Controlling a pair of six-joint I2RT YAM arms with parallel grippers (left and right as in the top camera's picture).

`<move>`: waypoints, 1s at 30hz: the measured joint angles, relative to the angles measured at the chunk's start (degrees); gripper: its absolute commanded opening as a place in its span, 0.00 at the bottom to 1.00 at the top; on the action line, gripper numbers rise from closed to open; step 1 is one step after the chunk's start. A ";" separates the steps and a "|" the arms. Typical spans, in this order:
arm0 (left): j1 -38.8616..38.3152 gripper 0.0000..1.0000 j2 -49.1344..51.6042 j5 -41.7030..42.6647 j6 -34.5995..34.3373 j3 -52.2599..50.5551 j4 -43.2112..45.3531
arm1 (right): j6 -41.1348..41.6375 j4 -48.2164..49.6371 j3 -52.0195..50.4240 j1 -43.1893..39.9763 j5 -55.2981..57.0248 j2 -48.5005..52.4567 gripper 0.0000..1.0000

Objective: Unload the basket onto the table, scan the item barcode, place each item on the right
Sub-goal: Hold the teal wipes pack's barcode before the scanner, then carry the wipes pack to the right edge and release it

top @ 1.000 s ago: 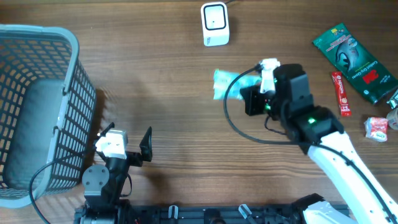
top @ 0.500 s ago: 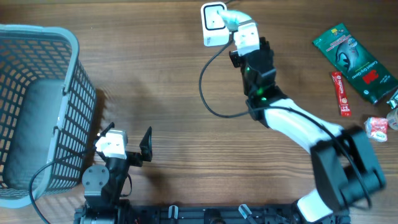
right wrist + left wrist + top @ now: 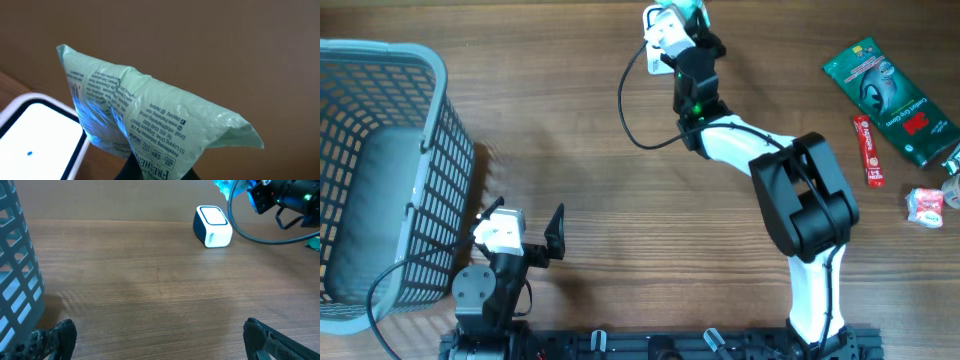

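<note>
Pale green plastic packet (image 3: 150,125) is hanging in the air at the far edge of the table, just above and beside the white scanner (image 3: 212,226). It is not touching the scanner in the wrist view. Print on the packet is showing upside down. Big letters starting "FRESH" are running off the bottom edge, with lines of fine print and a sideways block near the seam, too small to read. Blue light is glowing on the packet face nearest the scanner. The scanner's white window is showing one small blue dot, and the grey wording on its side is too blurred to read.

The scanner is sitting on a brown wood-grain table (image 3: 570,130), with a plain brown wall behind. A black cable (image 3: 630,120) is looping off the right arm.

Off to the right, well apart, are lying a dark green bag (image 3: 890,85), a red stick pack (image 3: 866,150) and a small white-and-red packet (image 3: 925,205). A grey mesh basket (image 3: 435,75) is standing at the left.

Right gripper (image 3: 156,172) is pinching the packet's lower edge, jaws almost together. Left gripper (image 3: 524,222) is sitting near the basket, jaws spread wide, holding nothing.
</note>
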 measured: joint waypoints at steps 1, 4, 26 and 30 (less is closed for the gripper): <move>0.00 1.00 0.00 0.02 0.00 0.00 0.00 | -2.97 -0.17 0.04 0.33 0.00 0.52 0.04; 0.00 1.00 0.00 0.02 0.02 0.00 0.00 | -9.14 -2.12 0.04 1.03 0.35 1.60 0.04; 0.00 1.00 0.00 0.02 0.02 0.00 -0.02 | -14.93 -1.18 0.11 -29.77 37.00 -2.10 0.04; 0.00 1.00 0.02 0.02 0.00 0.00 0.04 | -5.51 -18.64 0.57 -40.81 38.25 -2.36 0.04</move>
